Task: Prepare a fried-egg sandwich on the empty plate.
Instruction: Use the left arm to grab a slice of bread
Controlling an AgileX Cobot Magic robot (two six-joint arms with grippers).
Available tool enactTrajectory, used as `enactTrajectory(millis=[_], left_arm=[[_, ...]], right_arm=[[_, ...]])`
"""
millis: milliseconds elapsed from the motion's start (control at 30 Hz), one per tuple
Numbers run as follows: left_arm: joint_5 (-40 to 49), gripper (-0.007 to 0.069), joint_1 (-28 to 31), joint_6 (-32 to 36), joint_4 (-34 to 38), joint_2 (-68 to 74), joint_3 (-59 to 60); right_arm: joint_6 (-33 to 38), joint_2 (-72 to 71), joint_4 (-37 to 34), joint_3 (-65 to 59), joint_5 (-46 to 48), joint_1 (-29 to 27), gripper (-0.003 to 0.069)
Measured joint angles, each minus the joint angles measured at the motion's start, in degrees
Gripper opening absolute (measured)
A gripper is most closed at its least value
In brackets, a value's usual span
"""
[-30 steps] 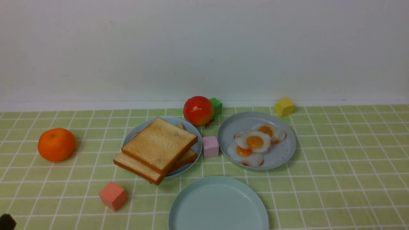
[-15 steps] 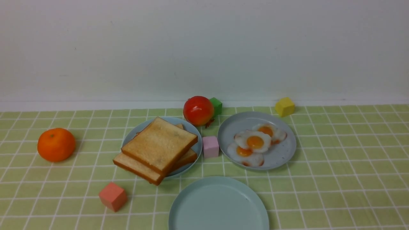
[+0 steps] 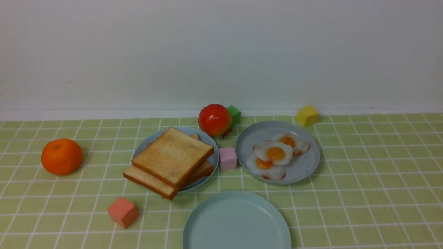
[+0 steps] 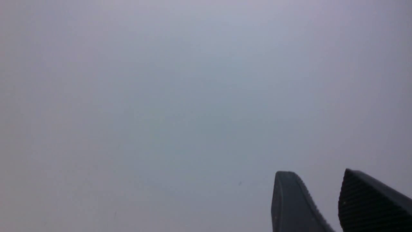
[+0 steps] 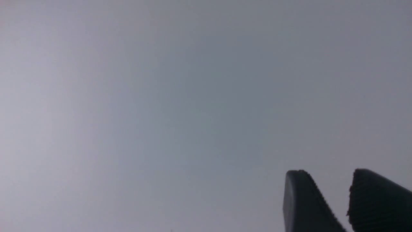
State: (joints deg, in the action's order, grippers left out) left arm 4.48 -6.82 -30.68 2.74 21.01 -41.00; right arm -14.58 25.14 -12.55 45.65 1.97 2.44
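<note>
Plates, three, round, smooth plastic, low-rimmed. The empty plate [image 3: 214, 228], pale teal, sits at 6 o'clock on the cloth. A bluer plate [image 3: 208, 141] lies at 11 o'clock from it and a grey, faintly speckled plate [image 3: 304, 166] at 1 o'clock.

Toast slices [image 3: 172, 157], at least three, thick, square, golden-brown, are stacked askew on the bluer plate, the lowest overhanging the rim at 7 o'clock.

Fried eggs [image 3: 276, 153], three, wavy white with orange yolks, overlap on the grey plate.

Cubes, four, matte: a pale pink cube [image 3: 228, 158] between the two rear plates, a coral cube [image 3: 122, 211] at 7 o'clock from the toast, a green cube [image 3: 235, 114] and a yellow cube [image 3: 307, 115] along the far edge.

One glossy red pomegranate [image 3: 214, 119] stands just beside the green cube, and one orange [image 3: 61, 156] at 9 o'clock from the toast.

The tablecloth [image 3: 373, 180] is green fabric with a white grid.

Left gripper [image 4: 317, 174] and right gripper [image 5: 328, 172]: ribbed dark jaws stand parted, with nothing between
</note>
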Motion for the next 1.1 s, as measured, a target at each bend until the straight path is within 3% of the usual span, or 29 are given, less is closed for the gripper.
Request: enactTrajectory(millis=[67, 167, 267, 433, 500, 567, 667, 867, 1100], left_arm=[[10.49, 0.0237, 0.00, -0.17, 0.00, 8.37, -5.75], [19.48, 0.0237, 0.00, 0.56, -0.70, 17.01, -7.54], [25.91, 0.0237, 0.00, 0.91, -0.33, 24.33, -7.54], [31.45, 0.0237, 0.00, 2.33, 4.56, 34.24, -8.11], [34.01, 0.0237, 0.00, 5.74, 8.76, 39.16, -9.89], [38.06, 0.0237, 0.00, 14.54, 14.85, 45.67, -14.79], [40.40, 0.0237, -0.05, 20.72, 17.64, 51.86, -21.09], [43.61, 0.0237, -0.05, 28.45, 16.51, 64.61, -30.94], [49.00, 0.0237, -0.05, 36.85, 13.23, 78.61, -39.91]], right_arm=[[1.10, 7.17, 1.79, 7.09, 9.09, -0.07, 0.0241], [3.83, 12.94, 5.07, 10.11, 17.64, -0.07, 0.0241], [5.09, 17.05, 6.13, 10.51, 23.41, -0.07, 0.0241], [6.62, 21.87, 0.96, 10.55, 32.96, -0.07, 0.0241], [10.11, 23.96, -1.68, 10.55, 38.14, 0.92, 0.0241], [16.87, 26.27, -5.65, 10.55, 44.19, 3.53, 0.0241], [22.58, 27.54, -10.50, 10.55, 48.16, 7.27, 0.0242], [28.01, 27.91, -13.62, 10.55, 52.17, 13.00, 0.0283], [28.40, 27.91, -12.03, 10.55, 53.29, 13.71, 0.0398]])
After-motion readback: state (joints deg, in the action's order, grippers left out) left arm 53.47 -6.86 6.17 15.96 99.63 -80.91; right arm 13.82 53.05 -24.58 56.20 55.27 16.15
